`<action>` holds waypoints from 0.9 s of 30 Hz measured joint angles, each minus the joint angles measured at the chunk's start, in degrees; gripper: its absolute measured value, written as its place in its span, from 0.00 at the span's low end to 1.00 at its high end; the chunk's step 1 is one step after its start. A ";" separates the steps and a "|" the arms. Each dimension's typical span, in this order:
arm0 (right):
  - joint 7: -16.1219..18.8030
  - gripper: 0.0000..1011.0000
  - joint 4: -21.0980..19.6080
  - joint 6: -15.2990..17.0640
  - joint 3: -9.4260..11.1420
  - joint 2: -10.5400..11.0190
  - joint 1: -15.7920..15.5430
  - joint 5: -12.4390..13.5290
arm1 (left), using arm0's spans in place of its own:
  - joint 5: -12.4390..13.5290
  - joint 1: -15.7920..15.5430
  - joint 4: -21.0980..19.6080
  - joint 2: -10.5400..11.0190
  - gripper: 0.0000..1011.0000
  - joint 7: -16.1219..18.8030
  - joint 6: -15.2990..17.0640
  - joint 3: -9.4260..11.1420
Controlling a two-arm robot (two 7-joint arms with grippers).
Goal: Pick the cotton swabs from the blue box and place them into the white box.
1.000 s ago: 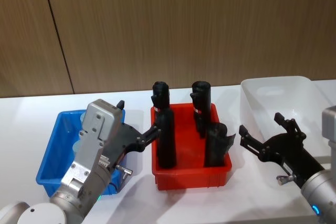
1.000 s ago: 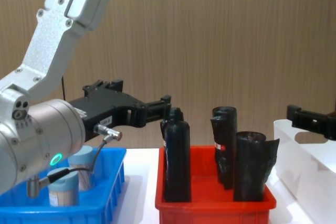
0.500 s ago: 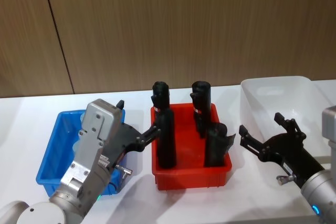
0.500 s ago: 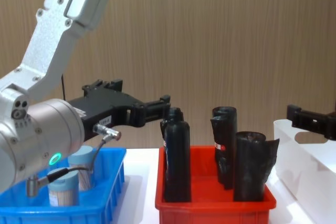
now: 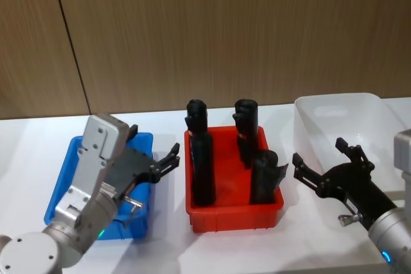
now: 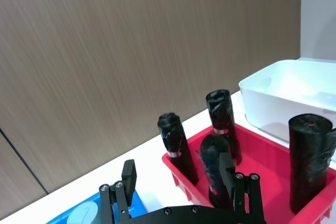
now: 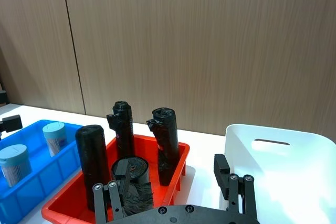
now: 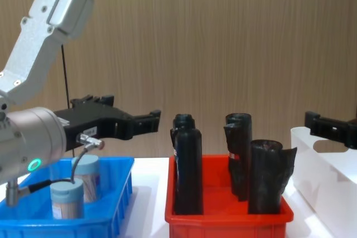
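- Two cotton swabs (image 8: pixel 67 200) jars stand upright at the lower left of the chest view, inside the blue box (image 8: pixel 120 204). Their long axes are vertical and their pale-blue lids face up.
- The jars are clear, with thin sticks visible inside.
- The left gripper (image 5: pixel 152 145) hangs over the box's right rim with its fingers spread wide and nothing held.
- A strip of bare table (image 5: pixel 170 222) separates the blue box from the red bin (image 5: pixel 231 213) of black rolls (image 5: pixel 203 171).
- At lower right, the right gripper (image 5: pixel 319 152) is wide open and empty, just before the white box (image 5: pixel 334 104).

White table (image 5: pixel 26 139) w/ 3 bins on it, L to R: blue box (image 5: pixel 60 192), red bin (image 5: pixel 234 216), white box (image 5: pixel 337 102).
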 joint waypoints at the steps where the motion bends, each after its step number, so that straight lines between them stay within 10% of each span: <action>1: 0.00 0.99 0.00 0.00 0.00 0.00 0.00 0.00 | -0.47 -0.26 0.34 0.07 0.99 -0.44 0.59 -0.26; 27: 0.00 0.99 0.00 0.00 0.00 0.00 0.00 0.00 | -11.46 -3.32 4.56 0.19 0.99 2.60 16.01 -4.55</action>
